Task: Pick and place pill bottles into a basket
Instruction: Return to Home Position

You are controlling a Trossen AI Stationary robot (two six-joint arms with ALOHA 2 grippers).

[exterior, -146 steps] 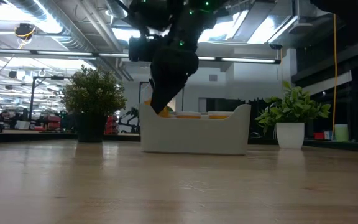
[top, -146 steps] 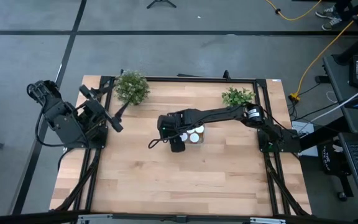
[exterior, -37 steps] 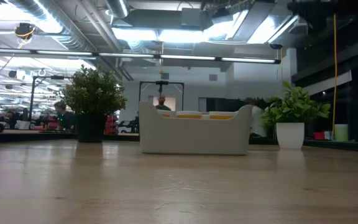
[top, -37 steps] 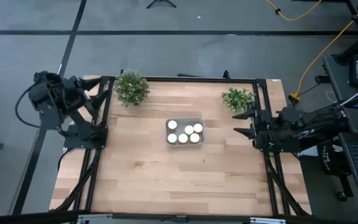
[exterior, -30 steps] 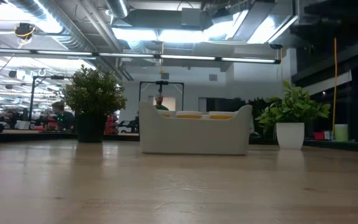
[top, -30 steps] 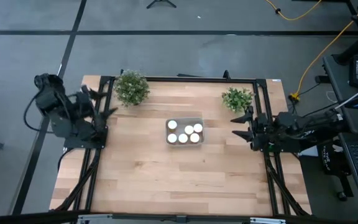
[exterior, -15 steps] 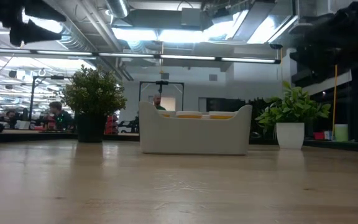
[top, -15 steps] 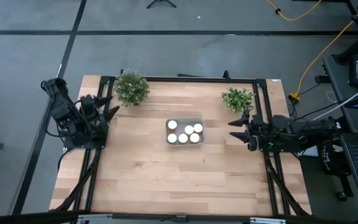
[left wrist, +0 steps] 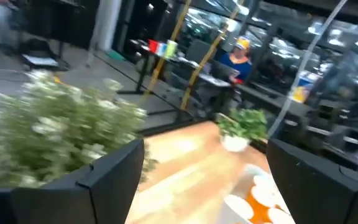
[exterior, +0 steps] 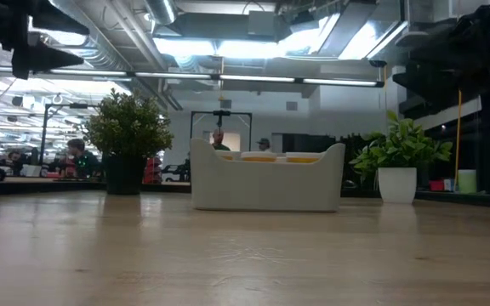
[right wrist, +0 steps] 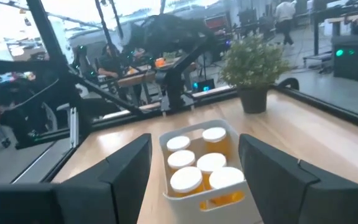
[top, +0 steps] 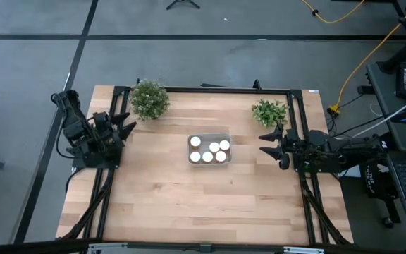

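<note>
The pale basket (top: 209, 149) stands on its base at the middle of the wooden table, a little toward the far edge. Several pill bottles (top: 214, 147) with white caps and amber bodies stand upright inside it; they also show in the right wrist view (right wrist: 202, 167). My left gripper (top: 127, 121) is open and empty at the table's left edge, pointing toward the basket. My right gripper (top: 262, 144) is open and empty at the right edge, also pointing at the basket (right wrist: 185, 199). No bottle lies on the table outside the basket.
A bushy potted plant (top: 149, 99) stands at the far left and a smaller one in a white pot (top: 269, 110) at the far right. Black frame rails (top: 298, 127) run along the table's left and right edges. People (exterior: 76, 153) show in the room behind.
My left arm has folded down, and its gripper has come lower, over the left edge. My right gripper has gone away from the basket. Both stay open. The basket and bottles have kept still.
</note>
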